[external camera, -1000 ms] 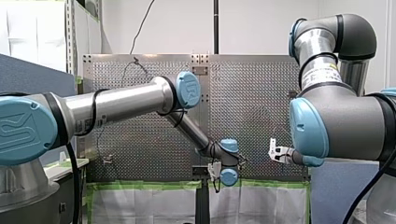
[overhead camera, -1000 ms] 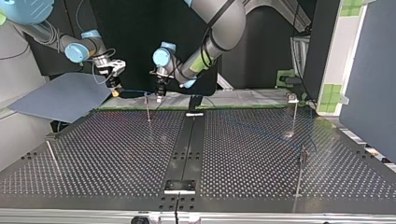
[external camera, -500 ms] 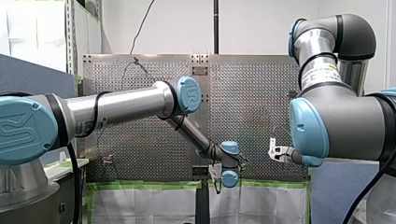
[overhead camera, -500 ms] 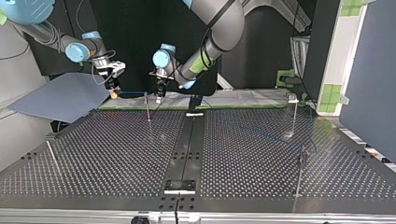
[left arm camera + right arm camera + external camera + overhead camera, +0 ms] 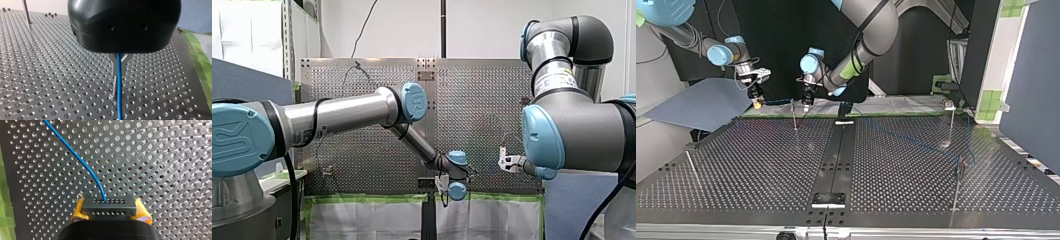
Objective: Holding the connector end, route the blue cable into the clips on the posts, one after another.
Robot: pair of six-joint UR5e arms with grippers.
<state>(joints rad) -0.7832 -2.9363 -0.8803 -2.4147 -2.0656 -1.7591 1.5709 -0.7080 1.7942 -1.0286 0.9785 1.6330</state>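
Right hand (image 5: 756, 101) clamped on connector (image 5: 109, 205), yellow pads either side. Left hand (image 5: 117, 59) pinching blue cable (image 5: 119, 82) just above middle post (image 5: 794, 114). Likely mid-task: this clip unseated, corner post (image 5: 692, 167) on table (image 5: 761, 165) untouched.

Silver tubes, grey joints and pale blue caps mark my left arm (image 5: 342, 112) and my right arm (image 5: 572, 125), a black cable (image 5: 314, 120) looping the left; behind yellow pads (image 5: 77, 208) and metal fingers (image 5: 112, 59) sit glossy black housings (image 5: 123, 25).
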